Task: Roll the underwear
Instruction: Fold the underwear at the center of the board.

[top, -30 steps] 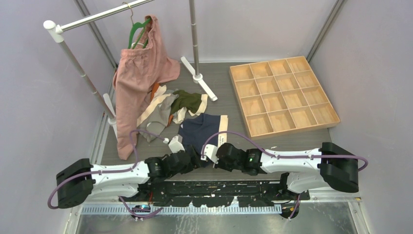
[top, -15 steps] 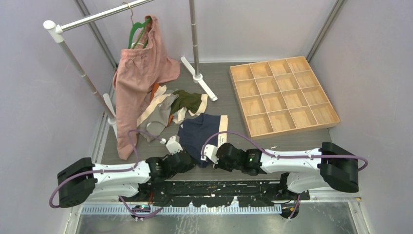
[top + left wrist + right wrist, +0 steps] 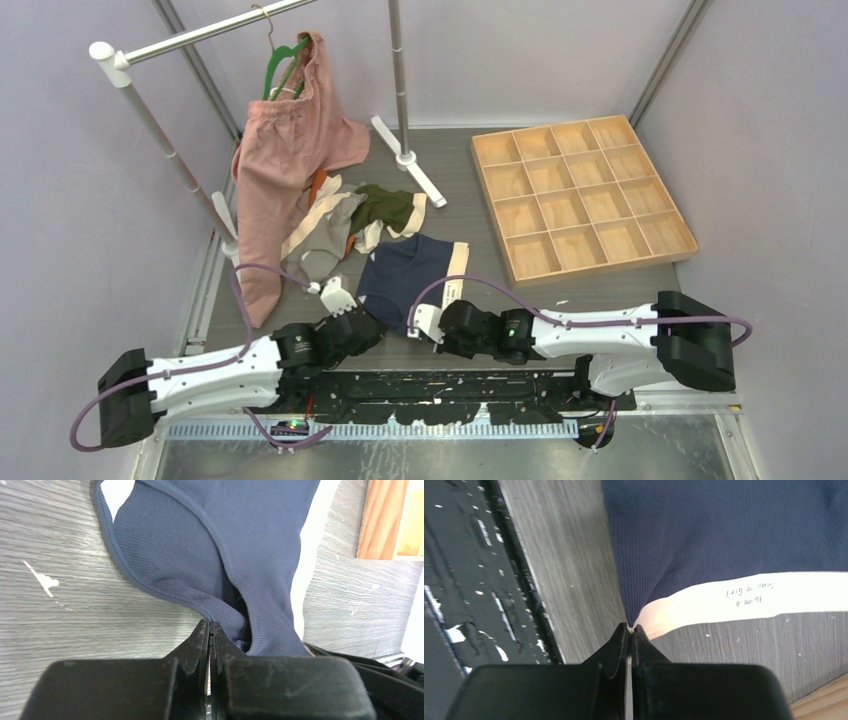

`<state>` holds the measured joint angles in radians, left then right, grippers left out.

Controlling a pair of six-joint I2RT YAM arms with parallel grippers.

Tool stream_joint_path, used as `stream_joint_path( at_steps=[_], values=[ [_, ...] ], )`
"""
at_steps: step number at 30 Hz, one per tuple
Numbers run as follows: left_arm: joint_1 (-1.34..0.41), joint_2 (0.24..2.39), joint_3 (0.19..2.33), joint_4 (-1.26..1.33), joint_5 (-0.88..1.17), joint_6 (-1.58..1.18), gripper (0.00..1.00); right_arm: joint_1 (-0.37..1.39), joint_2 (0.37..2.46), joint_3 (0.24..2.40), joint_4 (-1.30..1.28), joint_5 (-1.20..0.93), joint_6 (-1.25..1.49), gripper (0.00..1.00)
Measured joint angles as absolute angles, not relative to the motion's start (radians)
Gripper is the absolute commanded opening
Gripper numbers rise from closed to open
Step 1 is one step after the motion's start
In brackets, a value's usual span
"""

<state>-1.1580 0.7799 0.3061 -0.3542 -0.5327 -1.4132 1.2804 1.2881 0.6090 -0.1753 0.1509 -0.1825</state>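
"What's overhead?"
"Navy boxer briefs (image 3: 412, 272) lie on the grey table (image 3: 620, 288), toward its near edge."
"Left wrist?"
"Left gripper (image 3: 210, 630) is clenched on a leg hem."
"Right wrist?"
"Right gripper (image 3: 630, 629) pinches the cream waistband (image 3: 724, 597) at its corner."

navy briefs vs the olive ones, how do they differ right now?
The navy briefs lie spread out on their own; the olive briefs sit crumpled in the pile. The navy briefs are pinched by the left gripper and right gripper; the olive briefs are untouched. Both have a cream waistband.
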Motion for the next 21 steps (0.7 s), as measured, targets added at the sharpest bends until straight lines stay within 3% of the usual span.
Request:
stream_joint_path(
  at_steps=[11, 12, 15, 17, 21],
  values=[
    [-1.156, 0.57, 0.367, -0.63, -0.575, -1.402, 0.01, 1.407, 1.344, 0.71, -0.22, 0.119, -0.108, 0.01],
    [-1.156, 0.564, 0.367, -0.646, -0.574, -1.402, 0.06, 1.412, 1.344, 0.715, -0.222, 0.11, -0.096, 0.01],
    [-1.156, 0.564, 0.368, -0.667, -0.559, -1.392, 0.4, 1.413, 1.344, 0.721, -0.223, 0.102, -0.071, 0.01],
    [-1.156, 0.57, 0.369, -0.666, -0.524, -1.389, 0.56, 1.413, 1.344, 0.722, -0.225, 0.102, -0.061, 0.01],
    [-1.156, 0.606, 0.368, -0.633, -0.432, -1.403, 0.67, 1.413, 1.355, 0.722, -0.226, 0.107, -0.044, 0.01]
  ],
)
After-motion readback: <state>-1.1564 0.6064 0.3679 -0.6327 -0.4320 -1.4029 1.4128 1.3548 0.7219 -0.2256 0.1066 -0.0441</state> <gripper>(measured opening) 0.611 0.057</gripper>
